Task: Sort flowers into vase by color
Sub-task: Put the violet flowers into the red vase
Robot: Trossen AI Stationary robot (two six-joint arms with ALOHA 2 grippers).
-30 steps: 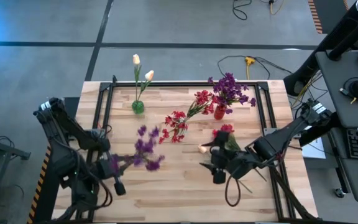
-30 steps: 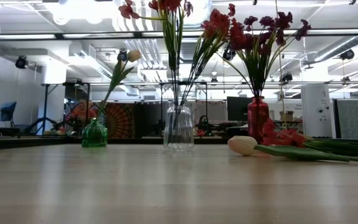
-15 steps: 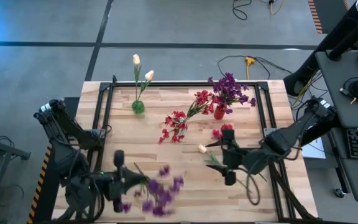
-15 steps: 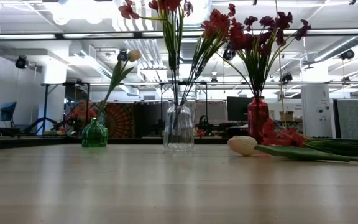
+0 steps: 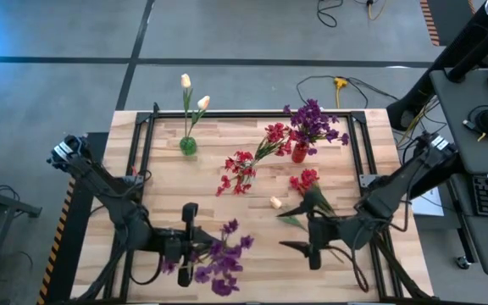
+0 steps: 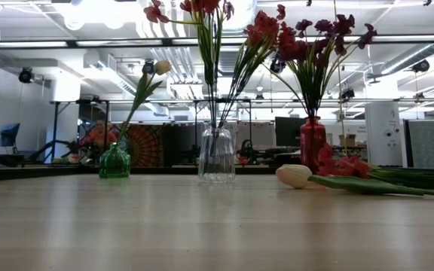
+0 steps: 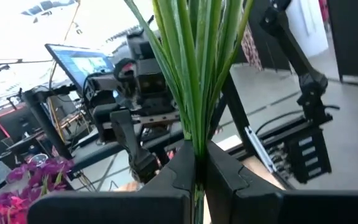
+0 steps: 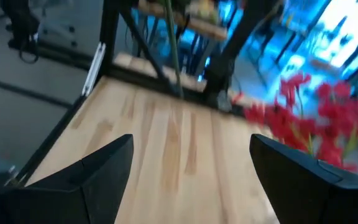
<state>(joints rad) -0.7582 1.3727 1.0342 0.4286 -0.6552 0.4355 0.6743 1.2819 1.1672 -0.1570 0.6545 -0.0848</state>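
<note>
While our left tool (image 5: 195,243) is clenched on the purple flowers (image 5: 220,263) near the table's (image 5: 227,174) front edge, probably for the red vase (image 5: 299,153), our right tool (image 5: 305,235) hovers released.

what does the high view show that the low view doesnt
Only the high view shows both arms: the left gripper shut on the purple flowers, and the right gripper open near the table's front. Only the low view shows the room behind the table. Both show the green vase, the clear vase, the red vase and the loose cream tulip.
</note>
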